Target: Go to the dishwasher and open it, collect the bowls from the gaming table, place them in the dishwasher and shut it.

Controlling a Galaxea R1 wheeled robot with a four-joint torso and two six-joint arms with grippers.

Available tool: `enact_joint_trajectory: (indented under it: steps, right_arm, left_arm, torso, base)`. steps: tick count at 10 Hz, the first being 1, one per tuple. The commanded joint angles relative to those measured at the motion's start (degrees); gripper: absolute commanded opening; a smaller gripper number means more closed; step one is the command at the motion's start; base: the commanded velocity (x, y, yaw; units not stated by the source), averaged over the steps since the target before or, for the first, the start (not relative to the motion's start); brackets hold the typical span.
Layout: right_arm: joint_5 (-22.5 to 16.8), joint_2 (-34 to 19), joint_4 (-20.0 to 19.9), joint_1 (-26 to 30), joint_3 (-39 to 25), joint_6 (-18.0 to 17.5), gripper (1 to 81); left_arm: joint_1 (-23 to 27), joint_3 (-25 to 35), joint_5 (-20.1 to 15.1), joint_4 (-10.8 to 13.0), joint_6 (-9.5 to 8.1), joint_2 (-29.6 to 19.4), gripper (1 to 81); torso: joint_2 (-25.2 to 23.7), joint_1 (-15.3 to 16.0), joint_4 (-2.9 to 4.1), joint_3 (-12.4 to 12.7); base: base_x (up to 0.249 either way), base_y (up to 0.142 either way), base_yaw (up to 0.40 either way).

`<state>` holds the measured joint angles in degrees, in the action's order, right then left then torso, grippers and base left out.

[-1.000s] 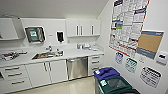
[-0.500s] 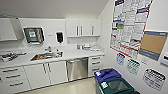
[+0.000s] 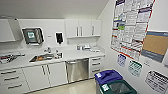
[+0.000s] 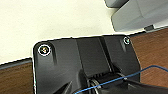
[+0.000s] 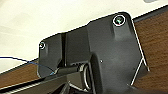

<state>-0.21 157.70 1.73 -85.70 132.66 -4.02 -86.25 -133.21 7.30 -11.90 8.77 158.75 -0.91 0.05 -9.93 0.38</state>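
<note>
The dishwasher (image 3: 77,70) is a stainless-steel front built in under the white counter (image 3: 80,53), straight ahead across the room in the head view. Its door is shut, and a horizontal bar handle (image 3: 77,61) runs along its top. The gaming table and the bowls are out of view. Each wrist view looks past my own dark plate at pale floor and a brown wood-coloured surface.
A sink (image 3: 42,58) sits in the counter left of the dishwasher, above white cabinet doors (image 3: 45,75). White drawers (image 3: 96,65) stand to its right. A blue-lidded bin (image 3: 108,76) and a green bin (image 3: 117,88) stand by the poster-covered right wall (image 3: 131,25).
The head picture has shifted only slightly. Nothing in the room has moved, and the dishwasher door stays shut.
</note>
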Motion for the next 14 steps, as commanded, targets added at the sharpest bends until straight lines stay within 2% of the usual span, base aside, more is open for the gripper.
enact_joint_trajectory:
  steps: [1,10,14]
  right_arm:
    - [-3.0,-0.6,0.6,3.3,-0.6,0.3,81.1]
    - [-3.1,-0.7,0.6,3.4,-0.6,0.3,81.1]
    - [-3.1,-0.6,0.8,3.5,-0.7,0.3,81.1]
  left_arm:
    - [3.1,0.8,-3.0,0.3,-0.06,-1.0,81.1]
    - [3.2,0.8,-3.0,0.3,-0.06,-1.0,81.1]
    - [3.2,0.8,-3.0,0.4,-0.06,-1.0,81.1]
  torso:
    - [0.0,0.0,0.0,0.0]
    - [0.0,0.0,0.0,0.0]
    - [0.0,-0.1,0.0,0.0]
  base:
    - [0.093,0.0,0.0]
    - [0.094,0.0,0.0]
    - [0.094,0.071,0.0]
